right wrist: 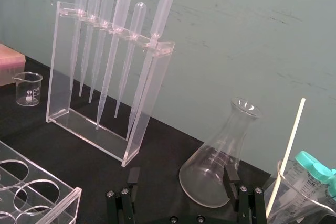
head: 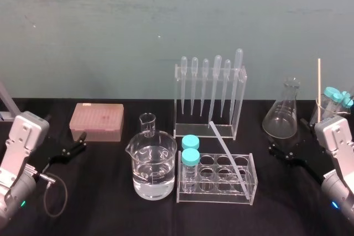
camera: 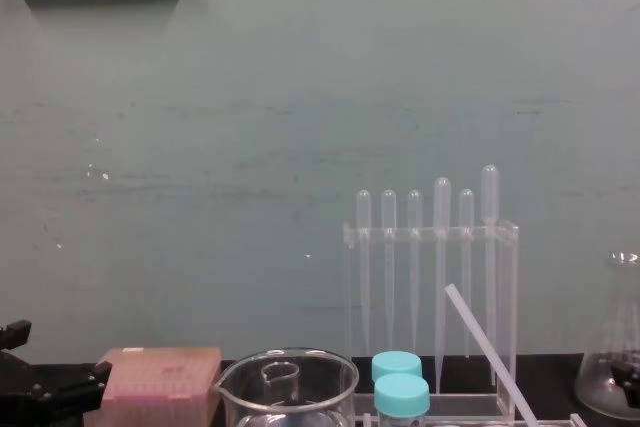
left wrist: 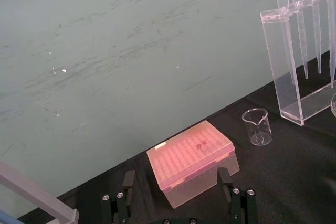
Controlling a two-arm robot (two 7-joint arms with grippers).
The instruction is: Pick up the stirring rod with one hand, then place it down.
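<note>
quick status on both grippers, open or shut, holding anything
Left gripper: open, holding nothing.
Right gripper: open, holding nothing; the stirring rod leans in the tube rack.

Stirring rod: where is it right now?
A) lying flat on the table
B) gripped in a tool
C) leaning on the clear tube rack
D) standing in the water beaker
C: the stirring rod rests slanted on the clear tube rack, with nothing gripping it.
</note>
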